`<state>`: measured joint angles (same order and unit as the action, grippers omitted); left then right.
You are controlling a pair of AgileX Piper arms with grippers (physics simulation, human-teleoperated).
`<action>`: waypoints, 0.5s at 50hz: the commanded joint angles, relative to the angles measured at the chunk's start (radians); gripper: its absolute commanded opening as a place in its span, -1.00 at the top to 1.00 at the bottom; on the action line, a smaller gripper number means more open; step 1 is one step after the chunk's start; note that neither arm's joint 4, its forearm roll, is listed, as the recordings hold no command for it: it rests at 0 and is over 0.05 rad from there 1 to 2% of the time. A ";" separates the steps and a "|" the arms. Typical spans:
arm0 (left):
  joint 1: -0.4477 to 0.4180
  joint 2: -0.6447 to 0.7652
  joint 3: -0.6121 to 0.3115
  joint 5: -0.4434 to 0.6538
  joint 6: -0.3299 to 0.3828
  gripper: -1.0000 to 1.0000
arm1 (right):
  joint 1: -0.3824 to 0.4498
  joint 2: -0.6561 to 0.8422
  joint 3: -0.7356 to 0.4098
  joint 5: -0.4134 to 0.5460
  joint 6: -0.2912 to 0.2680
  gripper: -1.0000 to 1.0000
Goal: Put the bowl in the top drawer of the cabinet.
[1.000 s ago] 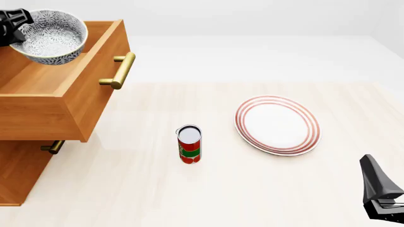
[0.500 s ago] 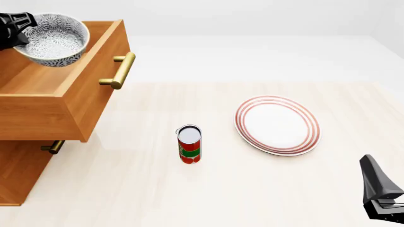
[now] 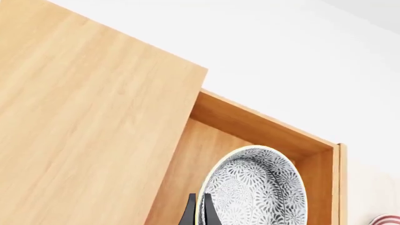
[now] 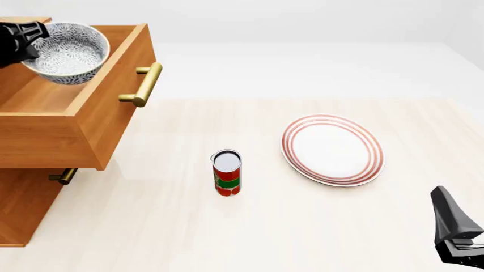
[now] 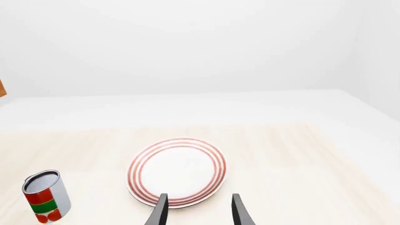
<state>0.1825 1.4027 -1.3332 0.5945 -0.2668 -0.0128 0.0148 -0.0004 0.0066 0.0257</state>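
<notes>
The blue-grey patterned bowl (image 4: 68,52) hangs over the open box of the top drawer (image 4: 113,107), which is pulled far out of the cabinet (image 4: 22,209). My left gripper (image 4: 21,44) is shut on the bowl's left rim. In the left wrist view its fingertips (image 3: 190,213) pinch the rim of the bowl (image 3: 256,192), with the drawer's inside (image 3: 212,140) beneath. Whether the bowl touches the drawer floor I cannot tell. My right gripper (image 5: 198,213) is open and holds nothing, low at the table's near right (image 4: 454,229).
A red-ringed white plate (image 4: 332,150) lies right of centre. A red and green can (image 4: 226,173) stands upright in the middle. The top drawer's brass handle (image 4: 144,85) juts rightward, and the lower drawer's handle (image 4: 64,175) shows beneath it.
The bowl has sunk a little and shifted slightly right over the drawer, tilting closer to level, with the left gripper still on its rim. The right arm has not moved.
</notes>
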 commanded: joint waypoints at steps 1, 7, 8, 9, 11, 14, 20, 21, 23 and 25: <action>0.001 0.011 0.001 -0.013 0.001 1.00 | 0.000 0.002 0.000 -0.001 0.001 -1.00; 0.001 0.016 0.001 -0.017 0.000 1.00 | 0.000 0.003 0.000 -0.002 0.001 -1.00; 0.001 0.016 0.001 -0.017 0.000 1.00 | 0.000 0.004 0.000 -0.002 0.001 -1.00; 0.002 0.017 0.001 -0.018 0.000 1.00 | 0.000 0.004 0.000 -0.002 0.001 -1.00; 0.002 0.018 0.002 -0.019 0.001 1.00 | 0.000 0.003 0.000 -0.002 0.001 -1.00; 0.002 0.020 0.003 -0.020 0.002 1.00 | 0.000 0.003 0.000 -0.002 0.001 -1.00; 0.001 0.021 0.009 -0.024 0.002 1.00 | 0.000 0.003 0.000 -0.001 0.001 -1.00; 0.001 0.021 0.011 -0.025 0.002 1.00 | 0.000 0.002 0.000 -0.001 0.001 -1.00; 0.002 0.022 0.012 -0.026 0.003 1.00 | 0.000 0.002 0.000 0.000 0.001 -1.00; 0.002 0.022 0.014 -0.028 0.003 1.00 | 0.000 0.001 0.000 0.000 0.001 -1.00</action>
<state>0.1834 1.4137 -1.3281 0.5745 -0.2685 -0.0132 0.0171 -0.0004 0.0057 0.0264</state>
